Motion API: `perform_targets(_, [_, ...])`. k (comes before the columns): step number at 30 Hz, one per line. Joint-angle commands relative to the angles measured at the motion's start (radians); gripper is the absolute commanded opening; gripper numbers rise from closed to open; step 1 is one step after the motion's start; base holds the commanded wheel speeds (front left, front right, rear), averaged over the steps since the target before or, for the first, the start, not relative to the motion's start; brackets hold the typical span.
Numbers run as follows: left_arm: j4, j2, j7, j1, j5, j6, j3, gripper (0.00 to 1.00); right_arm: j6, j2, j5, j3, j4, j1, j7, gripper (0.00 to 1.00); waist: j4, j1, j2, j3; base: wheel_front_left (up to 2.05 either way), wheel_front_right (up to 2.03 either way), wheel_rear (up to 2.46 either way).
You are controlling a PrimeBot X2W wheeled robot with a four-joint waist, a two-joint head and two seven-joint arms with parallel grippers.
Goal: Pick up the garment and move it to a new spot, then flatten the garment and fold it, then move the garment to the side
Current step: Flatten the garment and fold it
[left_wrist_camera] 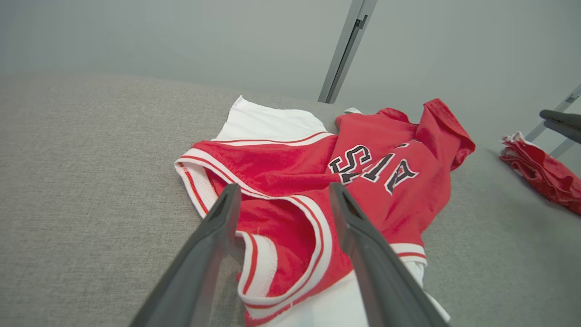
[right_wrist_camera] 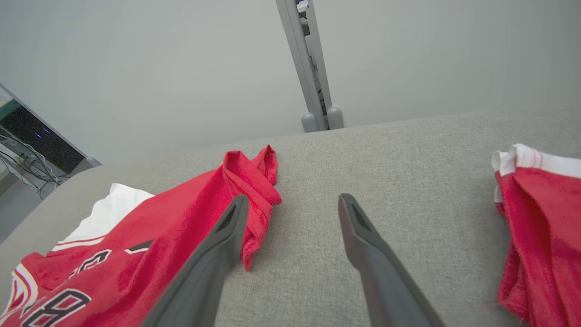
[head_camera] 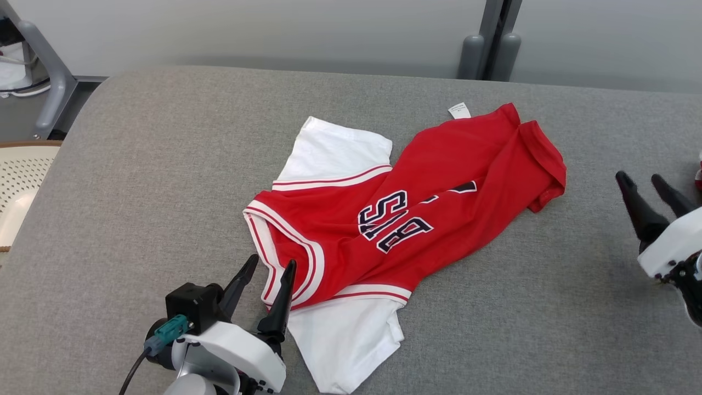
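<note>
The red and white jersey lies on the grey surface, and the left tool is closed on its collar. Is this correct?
No. The left tool is open, not closed on the collar: the left wrist view shows its fingers spread wide, gripping nothing. The jersey does lie on the grey surface.

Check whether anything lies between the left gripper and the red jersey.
Nothing visible does. The left gripper is open, its fingers at the red jersey's striped neckline, with the grey surface bare beside them.
</note>
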Motion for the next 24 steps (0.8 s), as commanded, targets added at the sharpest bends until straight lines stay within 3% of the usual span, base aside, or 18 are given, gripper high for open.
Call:
perform_targets(1, [-0.008,0.006,0.001,0.009,-0.004,0.007,0.000,1.00,0.000,-0.008,-0.021,0.026,0.002,0.021,-0.004,1.00,-0.008,0.0000,0.0000,-0.002,0.00,0.00,0.00])
perform_targets(10, [-0.021,-0.005,0.008,-0.023,0.003,0.003,-0.019,1.00,0.000,0.010,-0.116,0.138,0.135,-0.069,0.016,1.00,0.036,0.0000,0.0000,0.048,0.00,0.00,0.00])
perform_targets(24, [-0.006,-0.013,-0.007,-0.031,-0.007,0.005,-0.028,1.00,0.000,0.025,-0.056,0.230,0.248,-0.122,0.020,1.00,0.116,0.0000,0.0000,0.076,0.00,0.00,0.00])
